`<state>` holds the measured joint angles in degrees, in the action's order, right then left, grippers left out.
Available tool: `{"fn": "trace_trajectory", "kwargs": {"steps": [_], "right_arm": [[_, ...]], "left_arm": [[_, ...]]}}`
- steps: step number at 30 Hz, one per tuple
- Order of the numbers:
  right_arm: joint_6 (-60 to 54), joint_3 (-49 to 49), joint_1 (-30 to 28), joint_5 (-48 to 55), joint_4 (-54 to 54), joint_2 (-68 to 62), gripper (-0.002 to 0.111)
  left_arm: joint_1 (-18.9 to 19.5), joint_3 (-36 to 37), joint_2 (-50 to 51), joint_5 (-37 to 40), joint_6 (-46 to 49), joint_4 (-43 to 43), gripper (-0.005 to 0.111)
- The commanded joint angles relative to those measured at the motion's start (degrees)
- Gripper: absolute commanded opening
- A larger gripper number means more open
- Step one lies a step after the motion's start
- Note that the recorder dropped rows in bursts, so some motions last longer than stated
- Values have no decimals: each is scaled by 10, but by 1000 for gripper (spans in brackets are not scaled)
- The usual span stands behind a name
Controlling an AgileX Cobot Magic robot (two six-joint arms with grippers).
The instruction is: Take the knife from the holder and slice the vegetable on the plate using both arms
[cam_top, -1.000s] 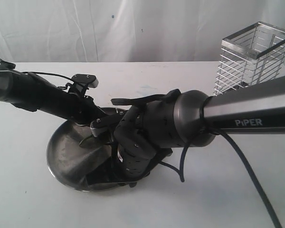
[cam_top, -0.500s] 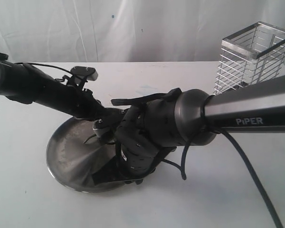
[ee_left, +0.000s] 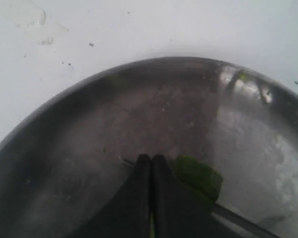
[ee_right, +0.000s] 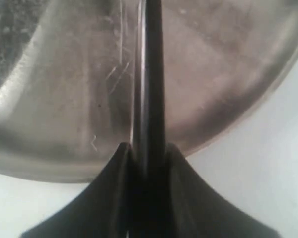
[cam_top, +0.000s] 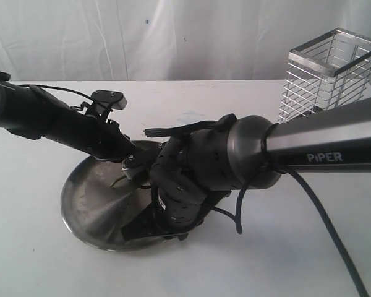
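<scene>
Right pincer (ee_right: 148, 153) clamped on knife (ee_right: 150, 74) over plate (ee_right: 228, 99), left pincer (ee_left: 151, 163) closed beside vegetable (ee_left: 198, 176)

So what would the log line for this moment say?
right gripper: shut on knife | left gripper: shut beside chili pepper | steel plate | holder: empty

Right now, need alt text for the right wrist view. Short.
The right tool is shut on the knife, whose slim black blade runs straight away from the camera over the shiny steel plate. The plate's rim curves across the view, with white table beyond it. No vegetable shows in this view.
</scene>
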<state>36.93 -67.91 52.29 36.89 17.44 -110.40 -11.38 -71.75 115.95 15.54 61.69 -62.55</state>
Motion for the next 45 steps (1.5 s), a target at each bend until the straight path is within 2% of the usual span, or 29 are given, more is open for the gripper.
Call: {"fn": "trace_trajectory", "kwargs": {"steps": [1,8,15,24,32,37,45], "right_arm": [[1,-1,-3,14,6,2,0],[1,-1,-3,16,15,2,0],[-27,-1,-3,83,30,2,0],[-28,-1,-3,68,27,2,0],[-28,-1,-3,68,27,2,0],[-28,-1,-3,68,25,2,0],[-27,-1,-3,68,26,2,0]], "left_arm": [[0,4,15,6,-3,-8,0],[0,4,27,16,-2,-5,0],[0,3,23,20,-2,-15,0],[-1,3,-14,11,-2,-52,0],[-1,0,-4,16,18,-97,0],[-2,-21,17,68,30,-120,0],[-2,-22,35,59,34,-119,0]]}}
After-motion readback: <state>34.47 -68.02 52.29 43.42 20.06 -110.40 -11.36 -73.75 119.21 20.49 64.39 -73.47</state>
